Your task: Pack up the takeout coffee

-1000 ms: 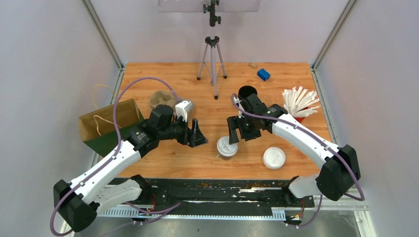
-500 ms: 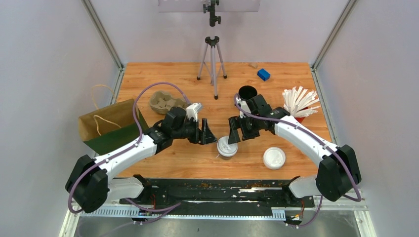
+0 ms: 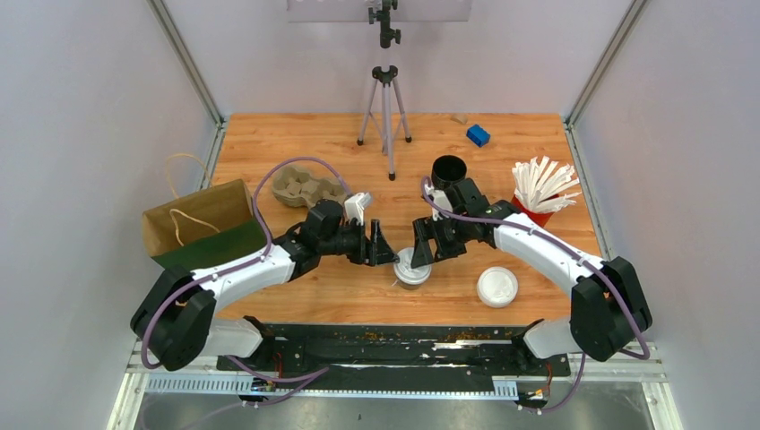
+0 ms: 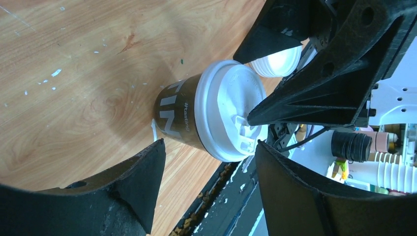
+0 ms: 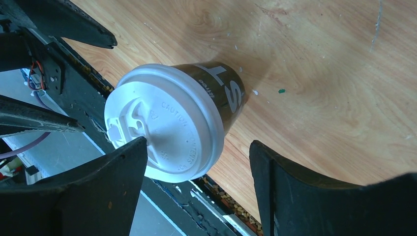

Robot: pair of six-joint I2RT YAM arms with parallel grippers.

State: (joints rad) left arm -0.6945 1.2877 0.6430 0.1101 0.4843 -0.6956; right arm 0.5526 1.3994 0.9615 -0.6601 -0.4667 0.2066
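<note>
The small dark brown paper cup (image 3: 412, 266) is standing upright on the wooden table (image 3: 296, 134), near the middle of its near edge. A round white plastic lid (image 5: 162, 130) is covering it, and pale letters are showing on its side.

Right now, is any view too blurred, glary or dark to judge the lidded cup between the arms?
Top external: evenly lit and sharp, shadows soft. Left wrist: the lidded cup is sharp, its white lid bright but detail kept; the near jaws are dark, featureless shapes. Right wrist: embossed lid lettering is legible; the jaws are also dark.
</note>
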